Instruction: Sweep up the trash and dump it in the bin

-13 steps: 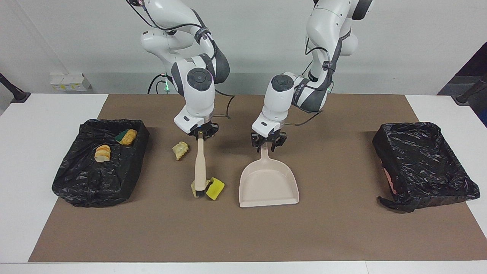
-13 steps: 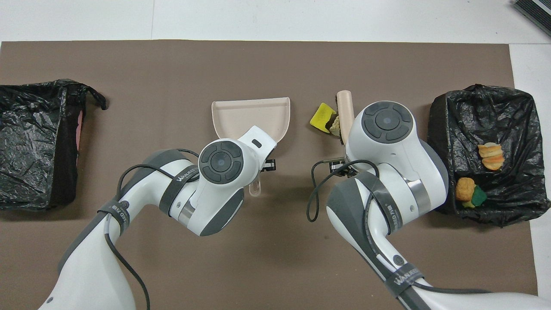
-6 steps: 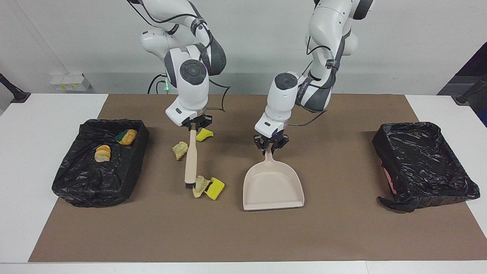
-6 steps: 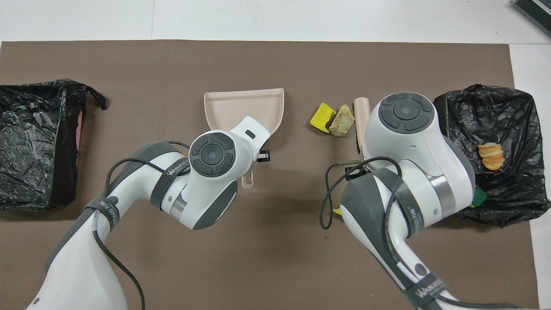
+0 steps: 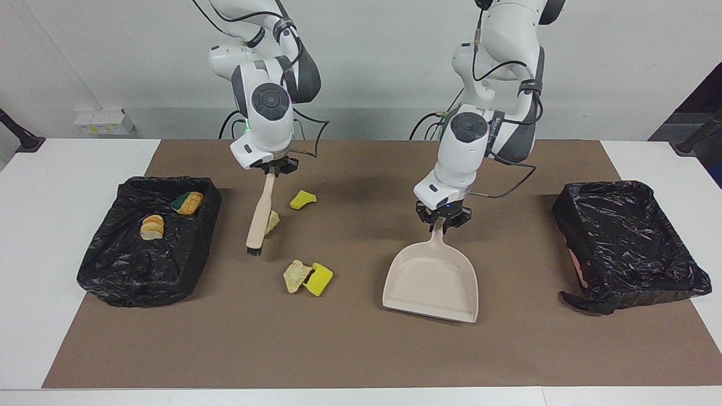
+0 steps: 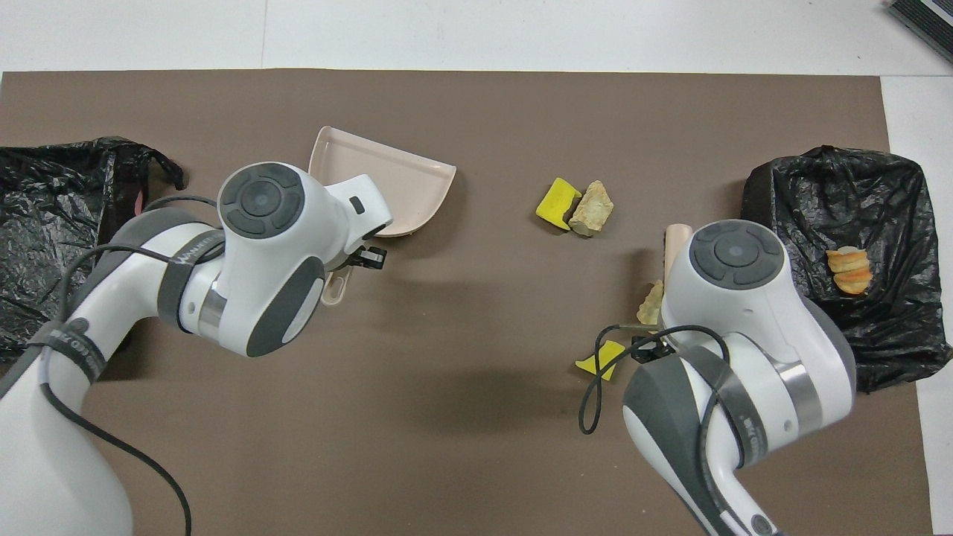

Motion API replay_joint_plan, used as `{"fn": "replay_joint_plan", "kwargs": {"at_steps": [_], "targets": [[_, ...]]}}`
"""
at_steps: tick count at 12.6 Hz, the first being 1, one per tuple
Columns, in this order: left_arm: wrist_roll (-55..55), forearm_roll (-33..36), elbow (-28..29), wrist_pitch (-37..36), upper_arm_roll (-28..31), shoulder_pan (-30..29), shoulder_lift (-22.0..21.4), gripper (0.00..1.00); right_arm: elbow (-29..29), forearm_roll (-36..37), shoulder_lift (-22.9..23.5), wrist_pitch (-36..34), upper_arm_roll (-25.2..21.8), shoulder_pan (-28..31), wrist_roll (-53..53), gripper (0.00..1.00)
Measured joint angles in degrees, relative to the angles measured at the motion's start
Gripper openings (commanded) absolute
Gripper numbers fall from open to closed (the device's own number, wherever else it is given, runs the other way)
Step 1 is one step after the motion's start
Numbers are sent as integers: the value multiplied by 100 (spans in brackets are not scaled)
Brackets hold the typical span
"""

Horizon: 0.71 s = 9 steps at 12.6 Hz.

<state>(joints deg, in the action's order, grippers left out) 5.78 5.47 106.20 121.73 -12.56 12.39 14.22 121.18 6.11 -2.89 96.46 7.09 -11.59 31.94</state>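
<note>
Right gripper (image 5: 274, 167) clamped on brush (image 5: 258, 217); left gripper (image 5: 444, 219) on dustpan (image 5: 432, 279). Trash (image 5: 307, 277) lay between, apart from both. Risked scattering scraps past the far-off dustpan.

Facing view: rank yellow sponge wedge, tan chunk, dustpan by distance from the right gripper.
From the right gripper, holding the brush:
1. Yellow sponge wedge, just beside it.
2. Tan chunk, mid-mat, touching a yellow sponge.
3. Dustpan, toward the left arm's end.
</note>
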Motion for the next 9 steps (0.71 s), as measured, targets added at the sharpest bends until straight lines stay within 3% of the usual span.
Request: {"fn": "replay_joint_plan", "kwargs": {"at_steps": [5, 9], "targets": [[-1889, -18, -3, -677, 5, -452, -170, 0, 1025, -447, -774, 0, 43, -62, 910, 0], [-4242, -20, 108, -1073, 12, -678, -250, 0, 1341, -840, -912, 521, 22, 84, 744, 0]]}}
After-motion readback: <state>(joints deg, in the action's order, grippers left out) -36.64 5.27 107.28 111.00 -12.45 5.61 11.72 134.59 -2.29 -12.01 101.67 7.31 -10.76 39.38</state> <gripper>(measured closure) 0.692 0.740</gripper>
